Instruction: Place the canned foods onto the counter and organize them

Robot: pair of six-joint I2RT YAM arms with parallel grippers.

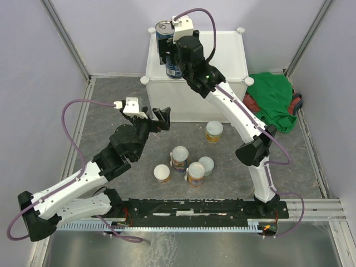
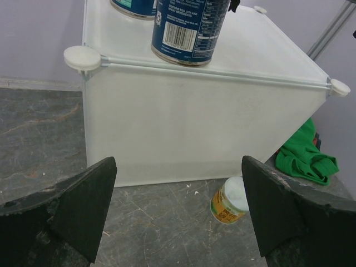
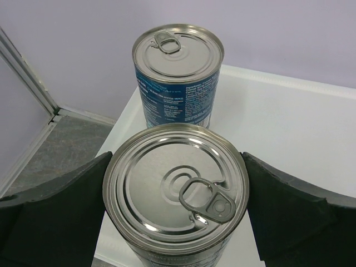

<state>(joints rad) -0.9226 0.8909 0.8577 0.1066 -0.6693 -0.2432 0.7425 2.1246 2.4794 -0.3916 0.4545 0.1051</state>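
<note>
At the back of the grey floor [image 1: 100, 123] stands the white counter [image 1: 222, 53], the biggest thing on the scene. From its base the right arm [image 1: 239, 114] rises, bends at the elbow and reaches far forward and to the left, over the front left part of the counter top. The left arm [image 1: 72, 192] lies lower, stretched diagonally over the floor, with its wrist turned toward the front wall of the counter. A green cloth [image 1: 275, 103] lies crumpled on the floor beside the right wall of the counter. On the floor between the two arms are five yellow cans [image 1: 179, 157] with pale lids, one close to the counter front and four in a loose group nearer to the bases. The right gripper [image 1: 172, 58] is open around the near blue can [image 1: 174, 69], which is upright at the front left edge of the counter top. The far blue can [image 1: 164, 29] stands free just behind it. The left gripper [image 1: 161, 118] is wide open and holds nothing. Only the right wrist view shows both silver pull-tab lids and the dark fingers [image 3: 61, 217] at the two sides of the near can. The left wrist view shows its barcode and its bottom rim at the counter top, but I cannot tell if the rim touches.
</note>
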